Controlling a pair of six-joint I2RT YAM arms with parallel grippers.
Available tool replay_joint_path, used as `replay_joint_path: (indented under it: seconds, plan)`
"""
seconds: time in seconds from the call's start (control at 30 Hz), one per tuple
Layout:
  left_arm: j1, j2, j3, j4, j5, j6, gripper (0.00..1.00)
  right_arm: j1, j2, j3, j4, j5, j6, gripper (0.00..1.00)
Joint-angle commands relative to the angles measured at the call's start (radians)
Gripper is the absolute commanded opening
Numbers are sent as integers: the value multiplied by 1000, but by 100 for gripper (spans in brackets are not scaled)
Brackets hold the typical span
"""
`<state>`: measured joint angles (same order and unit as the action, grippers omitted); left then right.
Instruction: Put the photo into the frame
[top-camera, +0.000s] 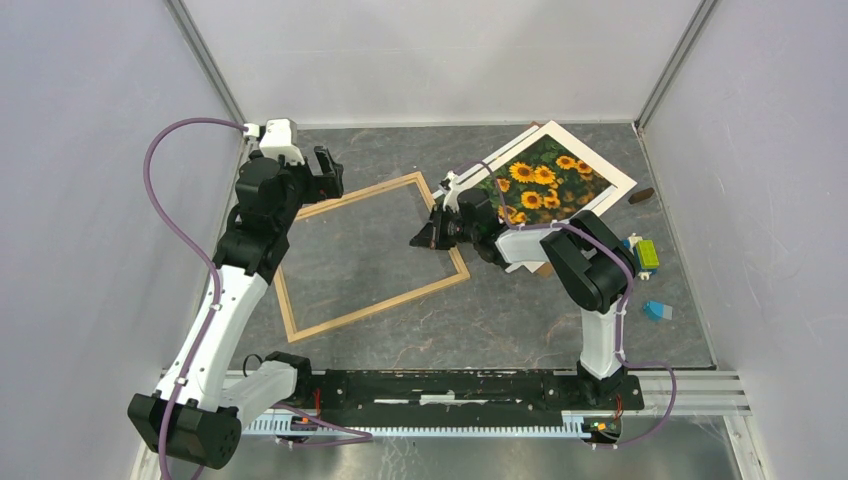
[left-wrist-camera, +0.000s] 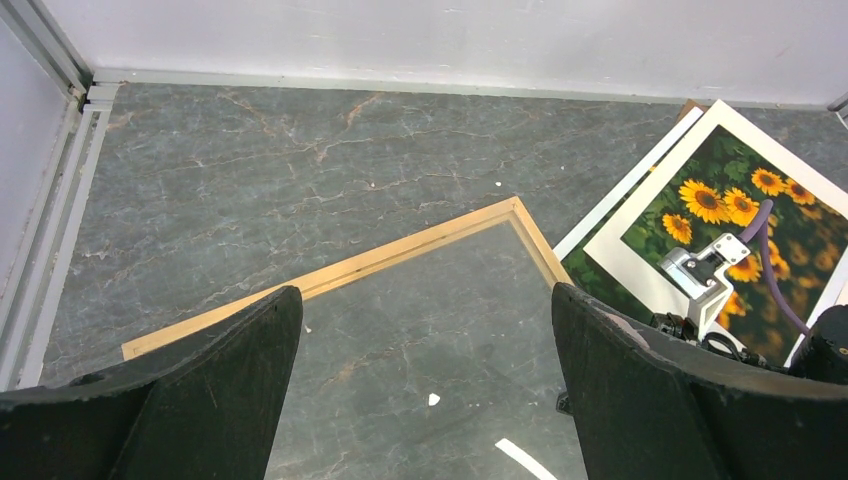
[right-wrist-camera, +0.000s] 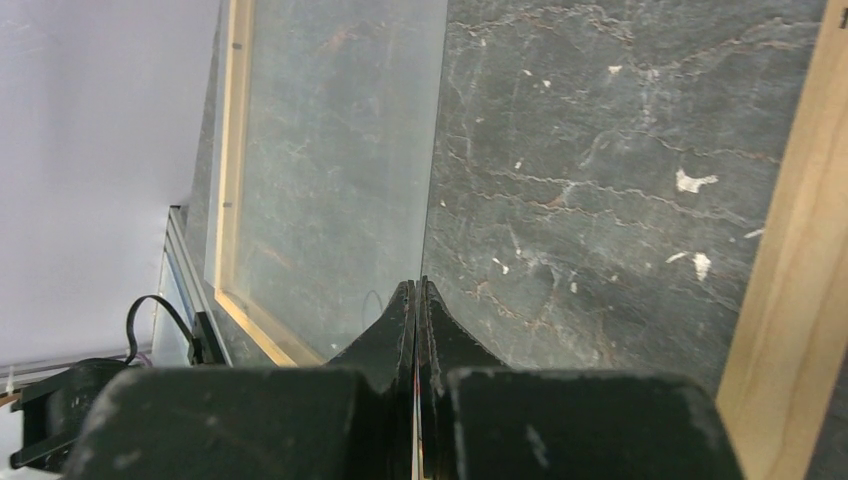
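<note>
Right gripper (right-wrist-camera: 417, 287): fingers pressed together, over the right part of the frame's opening at mid-picture in the overhead view. In its wrist view the edge of a clear pane runs straight to the fingertip seam. Whether the pane is nipped there cannot be told.
Left gripper (left-wrist-camera: 425, 295): spread wide and holding nothing, above the frame's upper-left corner.
Frame (top-camera: 380, 305): thin light wood, flat on the counter (top-camera: 520, 320), centre-left and turned at an angle. A glassy sheen shows inside it.
Photo (top-camera: 545, 185): sunflower print at upper right, lying with a white mat border (left-wrist-camera: 630, 262). It is outside the frame, its lower-left end near the frame's upper-right corner.
Sundries: green-and-yellow block (top-camera: 647, 255) and small blue item (top-camera: 657, 311), right side.
Step in hand, as judged: the frame is being seen to. The print is not yet taken up, so the task is at an early stage.
Next move calls for: a hold on one edge of the print, a carry down-left, and a turn to match the frame's angle before lowering.
</note>
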<state>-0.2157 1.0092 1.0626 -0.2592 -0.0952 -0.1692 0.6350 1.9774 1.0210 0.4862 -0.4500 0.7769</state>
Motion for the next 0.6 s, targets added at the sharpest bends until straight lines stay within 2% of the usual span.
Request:
replay_joint_path:
  seconds: [0.0, 0.57]
  plan:
    - [1, -1, 4, 47, 9, 34, 100, -9, -64, 31, -20, 21, -58, 0]
    - [1, -1, 5, 46, 4, 39, 100, -11, -54, 87, -72, 17, -155, 0]
